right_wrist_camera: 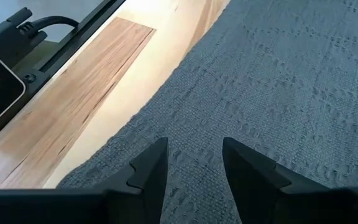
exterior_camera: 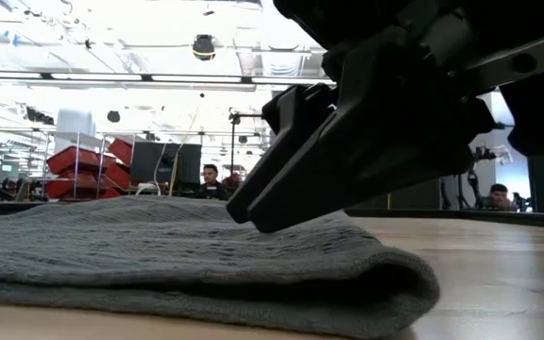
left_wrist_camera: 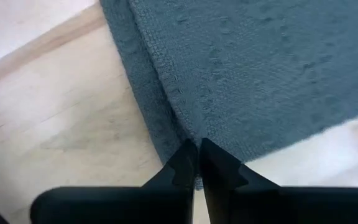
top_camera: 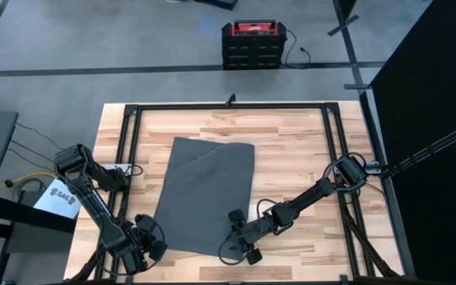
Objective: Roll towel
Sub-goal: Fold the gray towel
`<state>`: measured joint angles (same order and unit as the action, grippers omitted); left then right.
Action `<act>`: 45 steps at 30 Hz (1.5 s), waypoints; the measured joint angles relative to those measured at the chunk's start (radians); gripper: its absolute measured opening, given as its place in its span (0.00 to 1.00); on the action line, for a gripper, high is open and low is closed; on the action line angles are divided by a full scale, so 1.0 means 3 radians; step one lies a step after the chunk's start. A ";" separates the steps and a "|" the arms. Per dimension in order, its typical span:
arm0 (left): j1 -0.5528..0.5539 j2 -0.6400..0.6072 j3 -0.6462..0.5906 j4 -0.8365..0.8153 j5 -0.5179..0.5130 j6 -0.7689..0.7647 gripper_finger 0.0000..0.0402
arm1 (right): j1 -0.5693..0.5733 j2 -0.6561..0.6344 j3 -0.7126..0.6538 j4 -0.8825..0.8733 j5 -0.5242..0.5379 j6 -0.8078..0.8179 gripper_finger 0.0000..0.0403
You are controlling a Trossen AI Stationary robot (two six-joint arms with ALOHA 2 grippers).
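Grey towel [top_camera: 206,194] lies flat on the wooden bench [top_camera: 291,158], its far corner folded over. At its near left corner the left gripper [left_wrist_camera: 197,146] has its fingers pressed together at the towel's edge. Over the near right corner the right gripper [right_wrist_camera: 194,158] hovers, fingers spread apart.

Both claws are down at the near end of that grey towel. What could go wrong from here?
The left gripper is pinched shut right at the towel's corner edge, so it may hold too little cloth and slip off. The right gripper is open over the cloth and grips nothing yet, so the roll could start lopsided. The far corner is already folded over, which could make the roll lumpy.
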<state>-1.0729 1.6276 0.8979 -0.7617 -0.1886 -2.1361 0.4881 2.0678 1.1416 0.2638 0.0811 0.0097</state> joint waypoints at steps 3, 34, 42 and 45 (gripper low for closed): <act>0.0000 0.0000 0.0135 -0.0122 0.0000 0.0045 0.00 | 0.0000 0.0000 0.0003 -0.0007 0.0000 -0.0001 0.35; -0.0016 -0.0004 0.0279 -0.0459 0.0461 -0.0184 0.00 | 0.0000 -0.0005 0.0006 -0.0399 -0.0003 0.0156 0.35; -0.0046 0.0034 0.0214 -0.0203 0.0572 -0.0182 0.00 | 0.0006 -0.0010 0.0010 -0.0483 0.0001 0.0182 0.35; -0.0051 0.0068 0.0213 -0.0150 0.0596 -0.0134 0.00 | 0.0006 -0.0010 0.0010 -0.0488 0.0001 0.0182 0.35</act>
<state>-1.0882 1.6479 0.9619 -0.8068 -0.0099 -2.1762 0.4900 2.0647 1.1446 0.1172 0.0814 0.0643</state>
